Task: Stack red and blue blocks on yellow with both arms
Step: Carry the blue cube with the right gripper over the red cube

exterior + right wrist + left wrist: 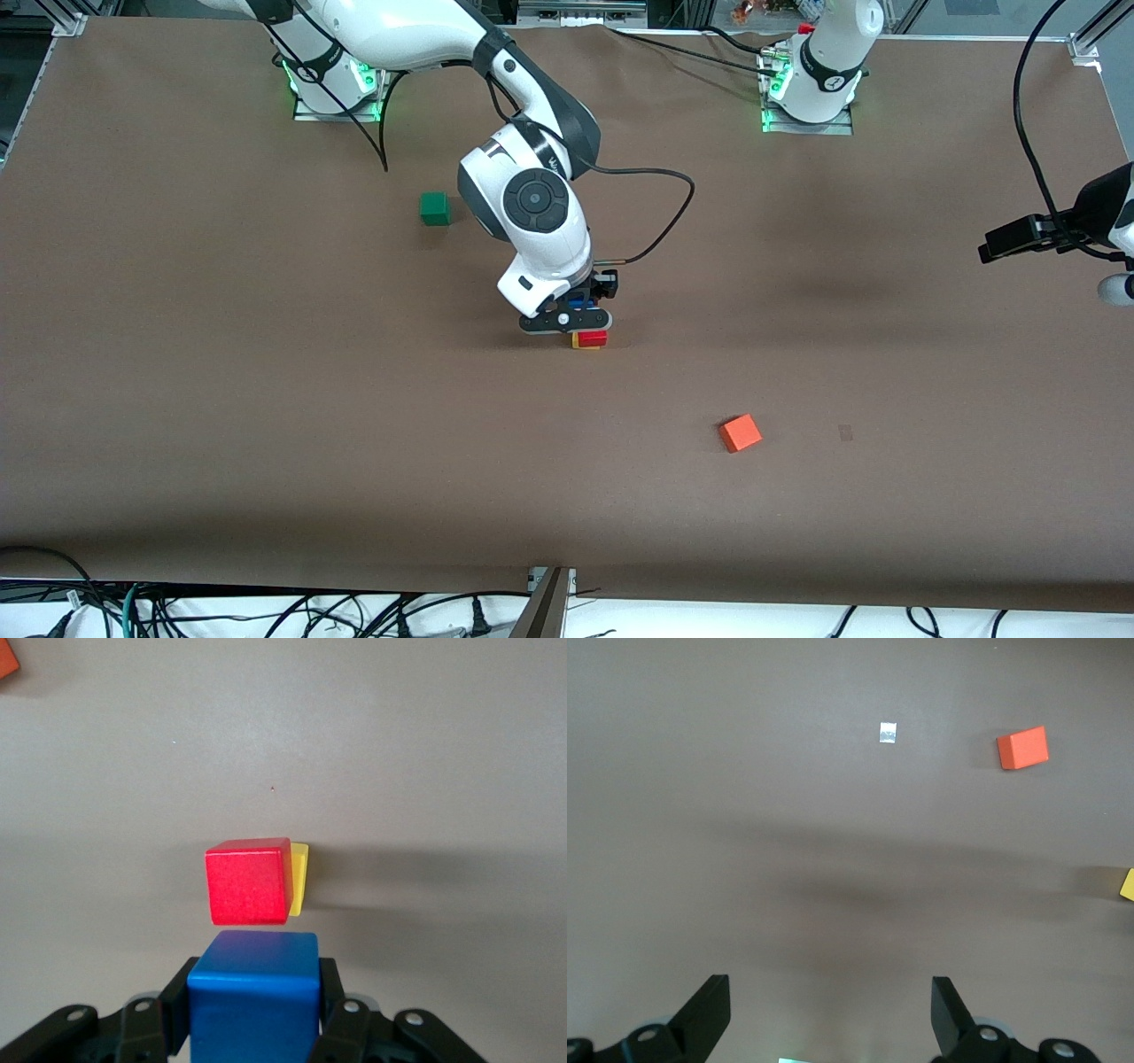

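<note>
The red block (593,337) sits on the yellow block (585,345) near the table's middle; both show in the right wrist view, red (248,882) over yellow (299,877). My right gripper (578,312) is shut on the blue block (255,997) and holds it just above the red block; the blue block barely shows in the front view (580,303). My left gripper (831,1010) is open and empty, held high over the table at the left arm's end, and waits. The yellow block's edge shows in the left wrist view (1128,884).
An orange cube (740,433) lies nearer the front camera, toward the left arm's end; it also shows in the left wrist view (1023,748). A green cube (434,208) lies toward the right arm's base. A black cable (656,235) trails from the right wrist.
</note>
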Tool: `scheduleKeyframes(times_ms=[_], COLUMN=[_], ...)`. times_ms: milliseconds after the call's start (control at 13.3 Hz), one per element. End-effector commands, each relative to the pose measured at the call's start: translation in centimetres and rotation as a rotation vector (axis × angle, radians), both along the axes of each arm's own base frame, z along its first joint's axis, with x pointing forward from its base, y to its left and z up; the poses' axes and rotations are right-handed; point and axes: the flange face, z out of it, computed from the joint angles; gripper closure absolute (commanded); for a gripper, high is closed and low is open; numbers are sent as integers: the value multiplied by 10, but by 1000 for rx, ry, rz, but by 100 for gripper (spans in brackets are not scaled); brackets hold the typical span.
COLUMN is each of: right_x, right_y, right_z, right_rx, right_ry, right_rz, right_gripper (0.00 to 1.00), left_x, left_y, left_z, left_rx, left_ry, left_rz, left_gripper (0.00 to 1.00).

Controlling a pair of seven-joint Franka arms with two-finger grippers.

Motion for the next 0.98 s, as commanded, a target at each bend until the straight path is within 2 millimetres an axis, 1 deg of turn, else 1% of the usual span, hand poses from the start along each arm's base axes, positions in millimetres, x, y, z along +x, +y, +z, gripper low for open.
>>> scheduleKeyframes(times_ms=[0,150,301,451,677,903], right_x=[-2,2,1,2,6,8], right_y=[7,11,15,14,16,17], right_z=[-3,-12,-18,-19,-14,-19], right_rx=[-22,3,10,14,41,43], right_ry=[-23,-57,-65,-70,-105,-118], right_rz=[-20,-22,-25,-27,-30,-28], right_gripper=[80,80,80,80,79,79], left_x=[1,1,1,1,1,1], left_y=[4,6,8,8,8,8], left_z=[4,4,4,4,4,4], left_rx=[-24,-24,-25,-25,-25,-25], left_ry=[-13,-13,-13,-13,-13,-13], left_rz=[-9,-5,-2,-2,-2,-2], left_gripper=[0,0,0,0,0,0])
